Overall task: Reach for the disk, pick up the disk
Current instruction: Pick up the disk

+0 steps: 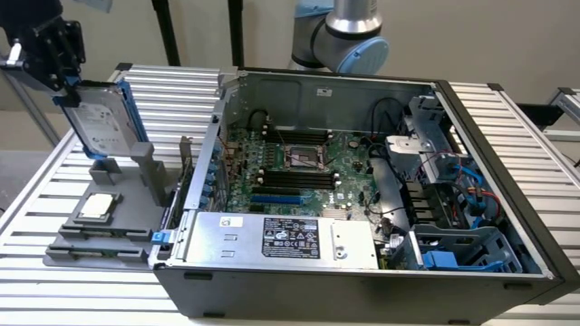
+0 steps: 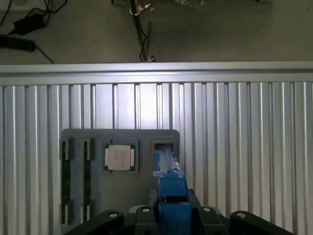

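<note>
the black pincer (image 1: 70, 93) (image 2: 171, 211) is clenched on the top end of the flat silver-grey disk with a white label and a blue plastic frame (image 1: 102, 126) (image 2: 167, 169). the disk is tilted. its low end is at the tall slot of the grey plastic holder (image 1: 147, 166) (image 2: 120, 137). i cannot tell if that end touches the slot. the holder sits on the ribbed silver metal desk (image 1: 530, 125) (image 2: 244, 147), near the desk's edge on the exterior view's left. a small square silver chip (image 1: 97, 206) (image 2: 120, 158) lies flat in the holder, just beside the disk's slot. a big open dark computer case (image 1: 363, 292) fills the middle of the desk, beside the holder. inside it, near its front wall, is a large silver box with a black label (image 1: 281, 238). the grey robot arm (image 1: 349, 34) stands behind the case.
</note>
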### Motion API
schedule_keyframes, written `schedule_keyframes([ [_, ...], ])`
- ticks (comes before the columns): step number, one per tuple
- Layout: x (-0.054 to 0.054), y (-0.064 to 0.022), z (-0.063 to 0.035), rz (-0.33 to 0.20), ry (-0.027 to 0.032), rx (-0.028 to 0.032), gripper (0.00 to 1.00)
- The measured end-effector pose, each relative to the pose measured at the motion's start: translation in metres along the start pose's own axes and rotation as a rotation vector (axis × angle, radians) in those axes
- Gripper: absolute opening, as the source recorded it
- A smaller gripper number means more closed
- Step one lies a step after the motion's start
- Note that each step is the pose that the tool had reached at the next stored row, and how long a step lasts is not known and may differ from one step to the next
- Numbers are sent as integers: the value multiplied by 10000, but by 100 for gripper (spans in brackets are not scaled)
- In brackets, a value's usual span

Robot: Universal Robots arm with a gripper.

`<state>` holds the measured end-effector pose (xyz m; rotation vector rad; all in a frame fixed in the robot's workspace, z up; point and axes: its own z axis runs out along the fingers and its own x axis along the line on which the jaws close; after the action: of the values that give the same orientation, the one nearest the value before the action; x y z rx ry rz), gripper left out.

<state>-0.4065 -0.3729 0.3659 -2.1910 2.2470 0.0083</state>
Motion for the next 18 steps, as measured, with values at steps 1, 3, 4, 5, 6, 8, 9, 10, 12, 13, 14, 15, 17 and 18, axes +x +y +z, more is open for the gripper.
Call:
schedule_keyframes([
  [1,1,-3,-46,-12,0,1,33],
  [3,2,-19,-137,-38,0,-1,33],
  [4,3,-32,-184,-55,-6,1,33],
  [5,6,-47,-229,-74,-13,0,33],
  [6,9,-65,-276,-92,-22,-1,33],
  [8,16,-104,-364,-122,-42,-1,33],
  [9,21,-127,-407,-136,-54,-1,33],
  [10,26,-153,-450,-145,-66,-1,33],
  [12,39,-210,-531,-163,-96,-2,33],
  [13,45,-238,-569,-169,-109,-2,33],
  [14,53,-269,-610,-175,-119,-3,33],
  [15,62,-301,-650,-179,-127,-2,33],
  [17,87,-374,-734,-180,-130,-4,33],
  [18,99,-409,-770,-180,-131,-4,33],
])
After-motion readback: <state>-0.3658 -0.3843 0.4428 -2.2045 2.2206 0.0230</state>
